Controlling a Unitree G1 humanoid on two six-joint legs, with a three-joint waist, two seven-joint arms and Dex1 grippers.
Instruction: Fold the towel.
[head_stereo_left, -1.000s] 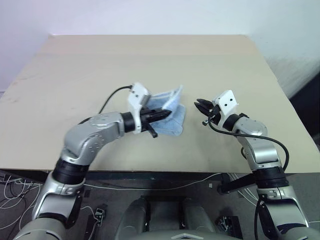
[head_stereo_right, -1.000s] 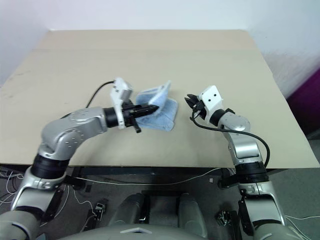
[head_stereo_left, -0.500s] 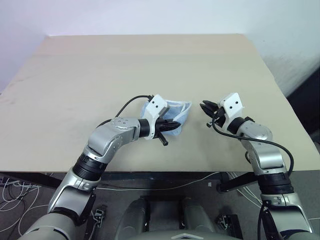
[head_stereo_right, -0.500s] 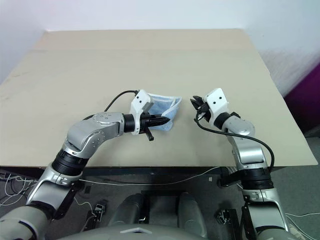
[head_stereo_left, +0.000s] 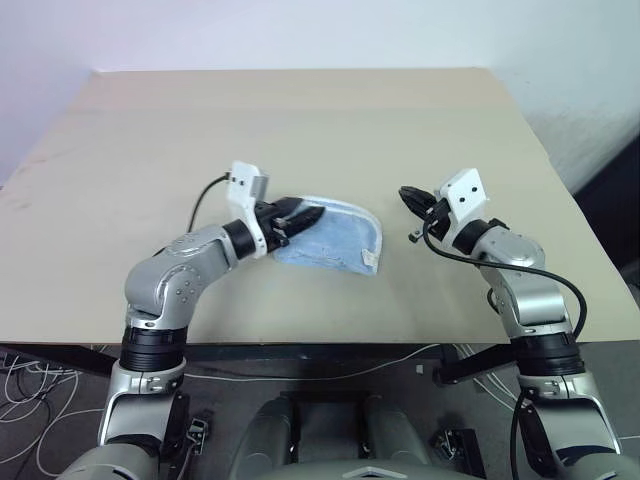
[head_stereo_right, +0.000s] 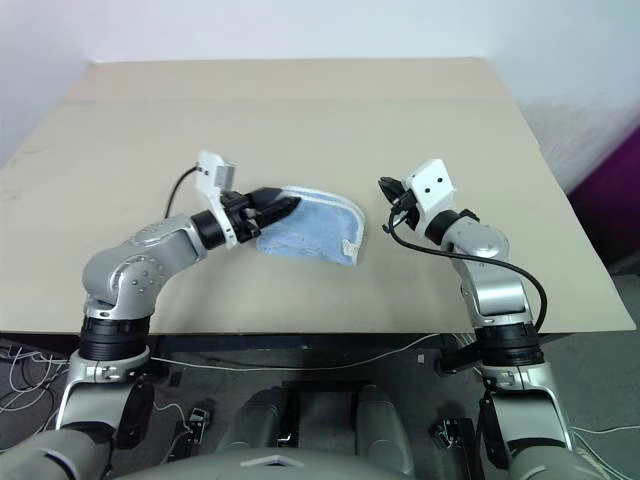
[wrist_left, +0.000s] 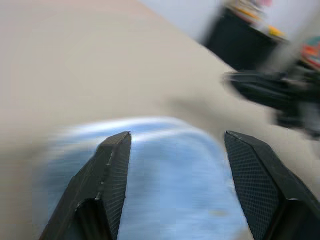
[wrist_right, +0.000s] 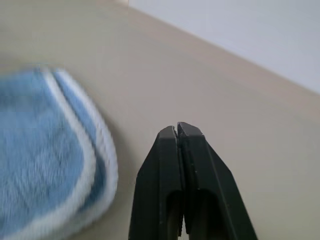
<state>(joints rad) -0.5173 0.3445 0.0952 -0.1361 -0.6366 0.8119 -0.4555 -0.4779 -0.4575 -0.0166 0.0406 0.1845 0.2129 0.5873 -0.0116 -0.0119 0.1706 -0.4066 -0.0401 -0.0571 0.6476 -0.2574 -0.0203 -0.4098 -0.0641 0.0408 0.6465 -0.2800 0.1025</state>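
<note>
The towel (head_stereo_left: 338, 243) is light blue with whitish hems and lies folded flat near the middle of the table's front half. My left gripper (head_stereo_left: 303, 214) hovers over the towel's left end, pointing right. In the left wrist view its fingers (wrist_left: 114, 165) stand open, with the towel (wrist_left: 170, 180) below the gap and nothing held. My right gripper (head_stereo_left: 410, 197) hangs a short way right of the towel, apart from it, pointing left. Its fingertips (wrist_right: 177, 131) are pressed together and empty, with the towel's rounded hemmed edge (wrist_right: 47, 150) in front of them.
The tan table (head_stereo_left: 300, 120) stretches bare behind the towel up to a pale wall. Its front edge (head_stereo_left: 300, 344) runs just below both arms. Cables lie on the floor under the table.
My left gripper has opened and let go of the towel, which has dropped flat onto the table. The left hand has shifted slightly left and farther out over the table. My right gripper has closed fully.
</note>
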